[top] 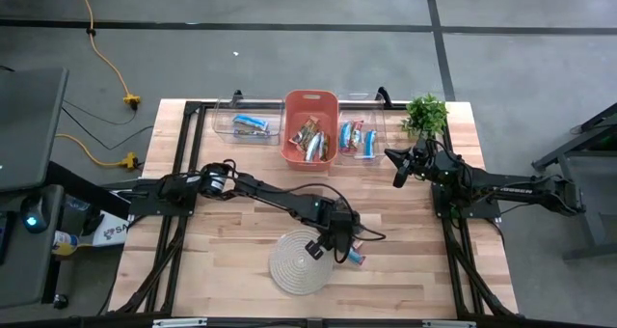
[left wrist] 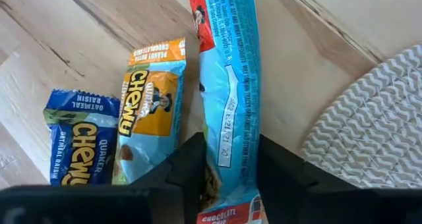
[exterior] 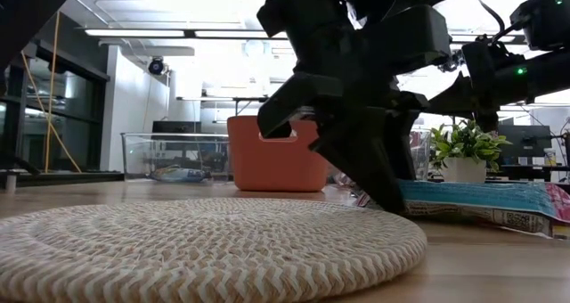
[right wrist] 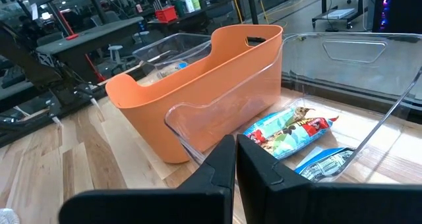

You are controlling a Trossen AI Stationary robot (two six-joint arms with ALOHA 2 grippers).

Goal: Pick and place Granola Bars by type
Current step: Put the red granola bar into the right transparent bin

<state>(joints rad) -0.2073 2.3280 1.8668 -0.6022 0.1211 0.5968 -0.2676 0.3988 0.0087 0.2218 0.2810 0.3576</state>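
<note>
Three granola bars lie on the wood table beside the coiled rope mat [top: 299, 262]: a long light-blue bar with red ends [left wrist: 227, 85], an orange-and-light-blue bar [left wrist: 148, 109] and a dark-blue bar [left wrist: 79, 141]. My left gripper [top: 339, 243] slants down over them, its two fingers part open around the long bar. More bars lie in the left clear bin [top: 246, 125], the orange bin [top: 310, 125] and the right clear bin [top: 359, 138] at the far edge. My right gripper [top: 397, 174] waits shut in the air near the right clear bin. My left gripper straddles the light-blue bar at its two long edges [left wrist: 208, 165], near the end with the red label. The fingers [left wrist: 188, 174] come slanting down from above and lie across the bar. The bar lies flat on the table [exterior: 481, 205].
A small potted plant [top: 426, 114] stands at the far right corner. The rope mat [left wrist: 369, 132] lies close beside the long bar, toward the table's left. The other two bars lie right next to one finger. Bare wood shows in the middle of the table [top: 289, 183].
</note>
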